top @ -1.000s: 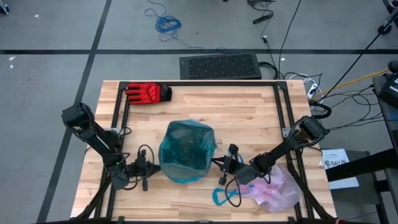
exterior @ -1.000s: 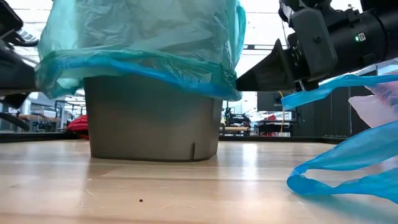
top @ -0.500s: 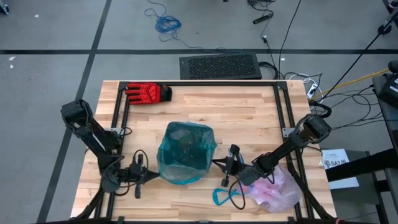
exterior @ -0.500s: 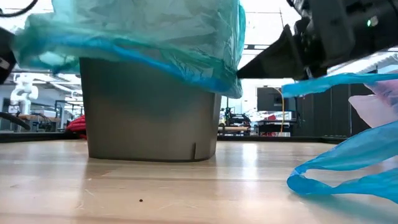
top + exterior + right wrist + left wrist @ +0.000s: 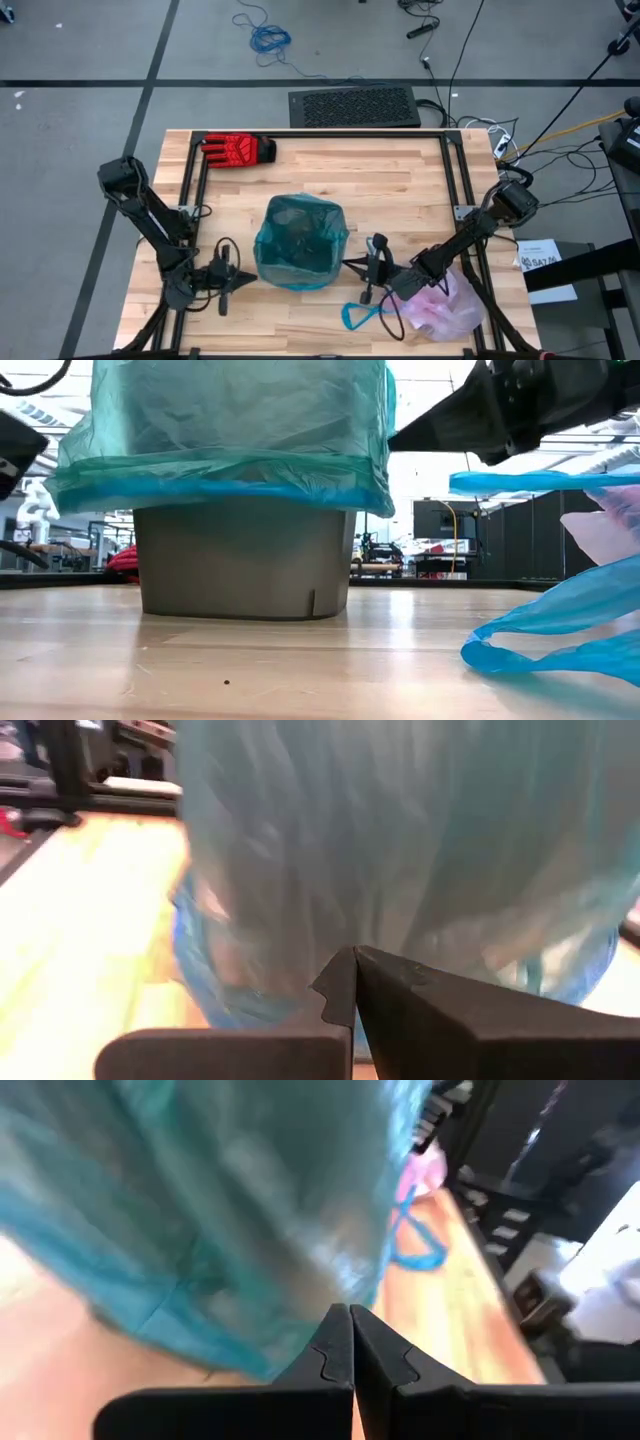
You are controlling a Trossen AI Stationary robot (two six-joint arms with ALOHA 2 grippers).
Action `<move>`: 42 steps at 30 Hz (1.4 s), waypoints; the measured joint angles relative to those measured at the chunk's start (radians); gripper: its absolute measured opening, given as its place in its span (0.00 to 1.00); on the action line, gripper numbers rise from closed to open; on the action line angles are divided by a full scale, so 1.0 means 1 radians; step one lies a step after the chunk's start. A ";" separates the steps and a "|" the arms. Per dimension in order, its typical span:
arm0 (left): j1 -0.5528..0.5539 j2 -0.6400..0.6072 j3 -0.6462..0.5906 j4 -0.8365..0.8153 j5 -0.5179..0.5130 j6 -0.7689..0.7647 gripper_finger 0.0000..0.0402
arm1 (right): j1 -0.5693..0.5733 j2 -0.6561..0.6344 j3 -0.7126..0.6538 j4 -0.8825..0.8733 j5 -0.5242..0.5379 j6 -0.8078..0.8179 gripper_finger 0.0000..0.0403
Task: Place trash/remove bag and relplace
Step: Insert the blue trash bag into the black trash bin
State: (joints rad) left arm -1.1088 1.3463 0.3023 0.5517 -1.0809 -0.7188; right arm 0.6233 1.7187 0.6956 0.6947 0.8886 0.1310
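Note:
A grey bin (image 5: 245,565) stands at the table's middle. It is lined with a teal-green bag (image 5: 298,243) whose rim (image 5: 220,485) folds down over the wall. My left gripper (image 5: 248,279) is shut at the bag's left side, and my right gripper (image 5: 349,264) is shut at its right side. The pale pink-white bag (image 5: 440,305) lies at the near right on the table. Its blue drawstring loop (image 5: 362,316) lies to the left of it. The trash is hidden. My left gripper's shut fingertips (image 5: 350,1316) are just short of the teal bag's overhanging film (image 5: 300,1280), coming nearly level from the table's left. No film is caught between them. My right gripper's shut fingertips (image 5: 352,960) meet the bag's film (image 5: 400,910) from the table's right, nearly level, just above the folded rim (image 5: 385,445). A pinch cannot be told.
A red glove (image 5: 238,149) lies at the far left of the table. A black frame (image 5: 452,180) runs along the table's sides. A blue drawstring band (image 5: 530,482) stretches level under my right arm, above the table.
Both grippers have risen a little beside the bin, staying shut. The teal bag's left overhang was drawn out toward the table's left, then fell back against the bin. The blue band under my right arm has come up with the arm.

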 joint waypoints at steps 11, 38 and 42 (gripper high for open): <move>-0.012 -0.273 0.000 0.167 -0.038 0.541 0.00 | 0.003 -0.242 0.142 0.026 -0.105 -0.503 0.00; -0.012 -0.413 0.000 -0.076 -0.238 0.459 0.00 | -0.458 0.405 1.413 -1.481 -0.662 -0.951 0.00; -0.012 -0.413 0.000 -0.094 -0.238 0.435 0.00 | -0.488 0.424 1.422 -1.578 -0.730 -0.913 0.00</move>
State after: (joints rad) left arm -1.1206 0.9337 0.3027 0.4579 -1.3186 -0.2836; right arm 0.1356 2.1432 2.1178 -0.8836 0.1582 -0.7817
